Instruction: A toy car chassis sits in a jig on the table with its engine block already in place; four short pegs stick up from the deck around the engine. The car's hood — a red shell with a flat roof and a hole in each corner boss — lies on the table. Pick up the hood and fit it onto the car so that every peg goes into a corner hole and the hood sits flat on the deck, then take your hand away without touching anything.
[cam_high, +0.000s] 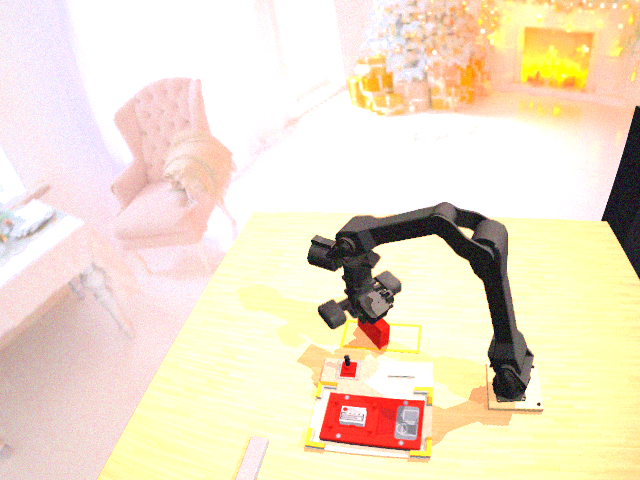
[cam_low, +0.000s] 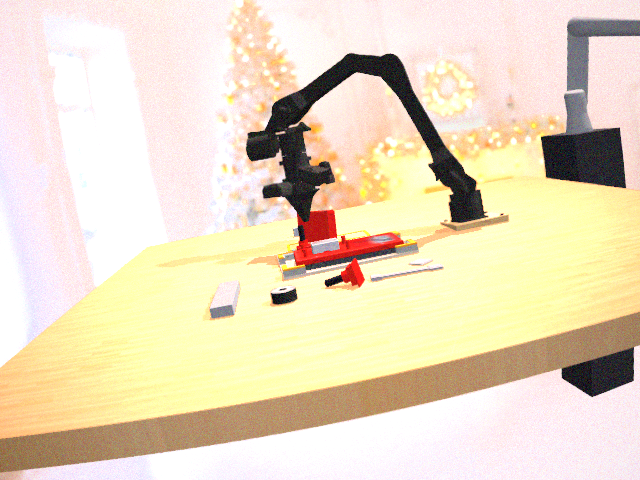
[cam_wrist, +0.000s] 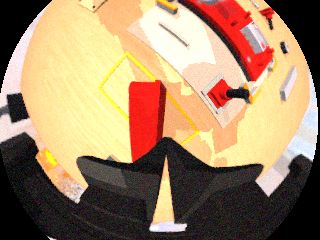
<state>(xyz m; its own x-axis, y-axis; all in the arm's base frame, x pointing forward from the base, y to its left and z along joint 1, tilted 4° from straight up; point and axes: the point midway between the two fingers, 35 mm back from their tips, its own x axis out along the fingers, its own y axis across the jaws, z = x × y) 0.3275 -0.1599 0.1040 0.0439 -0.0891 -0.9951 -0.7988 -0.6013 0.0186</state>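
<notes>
The red hood (cam_high: 381, 334) (cam_low: 321, 225) (cam_wrist: 145, 117) stands on edge on the table, partly inside a yellow outline. My gripper (cam_high: 368, 321) (cam_low: 306, 219) (cam_wrist: 167, 140) is shut and empty, pointing down close to the hood's upper part. In the wrist view the fingertips overlap the hood's near end; whether they touch it cannot be told. The red chassis (cam_high: 381, 427) (cam_low: 364, 246) sits in the jig (cam_high: 419, 454) (cam_low: 293, 270). The white and grey engine block (cam_high: 353, 415) (cam_low: 325, 245) (cam_wrist: 254, 37) is on its deck, with small red pegs around it.
The yellow outline (cam_high: 419, 338) (cam_wrist: 112, 73) lies behind the jig. A red piece with a black post (cam_high: 348, 368) (cam_wrist: 218, 95) stands between them. A grey bar (cam_high: 252, 457) (cam_low: 225, 298) (cam_wrist: 288, 82), a black ring (cam_low: 283, 296), another red piece (cam_low: 355, 273) and a grey rod (cam_low: 405, 272) lie nearby.
</notes>
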